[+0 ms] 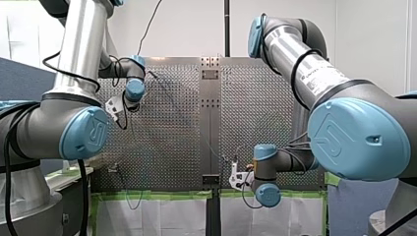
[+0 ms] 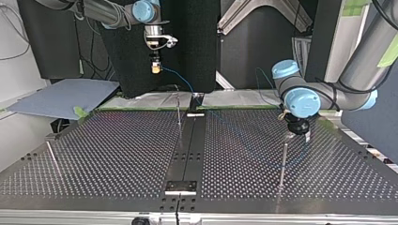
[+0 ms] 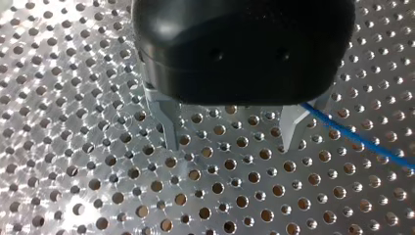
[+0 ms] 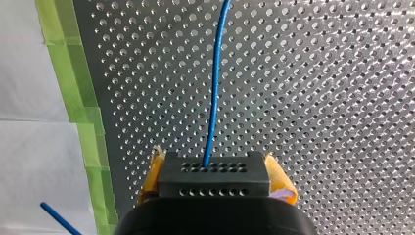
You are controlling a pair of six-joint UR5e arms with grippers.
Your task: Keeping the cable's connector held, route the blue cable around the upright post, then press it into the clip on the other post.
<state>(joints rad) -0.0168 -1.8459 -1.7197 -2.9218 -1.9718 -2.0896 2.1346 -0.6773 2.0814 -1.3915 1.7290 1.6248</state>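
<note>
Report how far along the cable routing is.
Done: my right gripper is shut on the connector, the blue cable running out of it. In hand: my left gripper hangs open over the table, the cable beside one finger, ungripped. Left: looping the cable round the post and pressing it into the clip; neither looks done.

My left arm [image 1: 74,69] comes in from the front view's left, upper arm steep, its wrist [image 1: 134,89] turned downward. My left gripper [image 3: 230,147], black-bodied, points straight down and sits low in the top view, its two metal fingers [image 3: 171,129] spread wide apart. My right arm [image 1: 319,78] enters from the right and folds back, forearm level, wrist [image 1: 265,169] low. My right gripper [image 4: 214,166] hangs pointing down, high in the top view, its yellow pads [image 4: 149,180] clamped against both sides of a black connector [image 4: 215,185].
</note>
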